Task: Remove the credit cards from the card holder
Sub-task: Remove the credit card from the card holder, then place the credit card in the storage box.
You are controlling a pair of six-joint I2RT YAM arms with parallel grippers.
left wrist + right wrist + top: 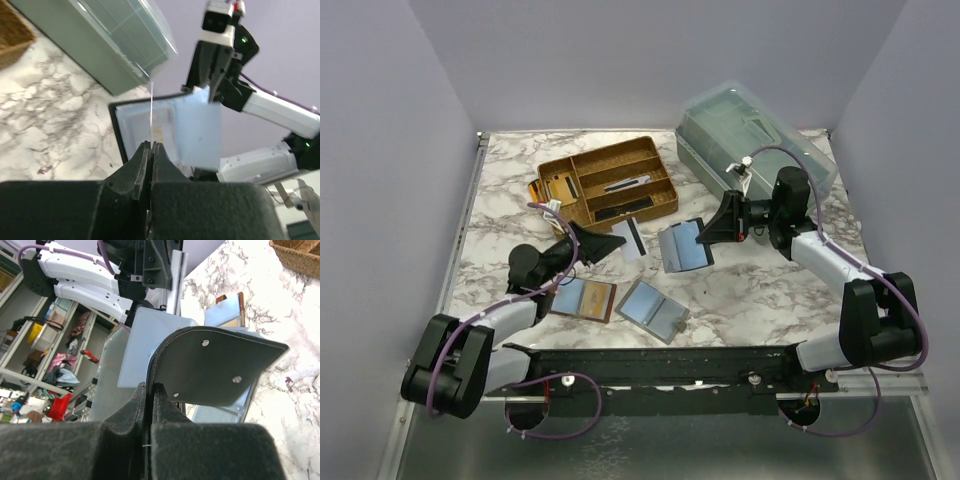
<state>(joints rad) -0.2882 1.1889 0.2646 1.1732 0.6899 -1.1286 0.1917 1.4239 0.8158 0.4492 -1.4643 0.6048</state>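
The black card holder (pixel 685 255) is held open well above the table with its blue-grey inside up. My right gripper (pixel 708 232) is shut on its black riveted flap (pixel 215 365) and holds the holder lifted. My left gripper (pixel 603 243) is shut on a pale credit card (pixel 623 238) with a dark stripe, held clear of the holder to its left. In the left wrist view the card (pixel 151 112) is edge-on above my closed left gripper (pixel 151 145), with the open holder (pixel 135 125) behind it. The right wrist view shows my right gripper (pixel 150 386) and the card (pixel 176 290).
A brown holder with tan pockets (pixel 583 298) and a grey-outside holder (pixel 653 310) lie open near the front. A cork organiser tray (pixel 608 180) with cards and black bars stands at the back. A clear-lidded box (pixel 755 140) stands at the back right.
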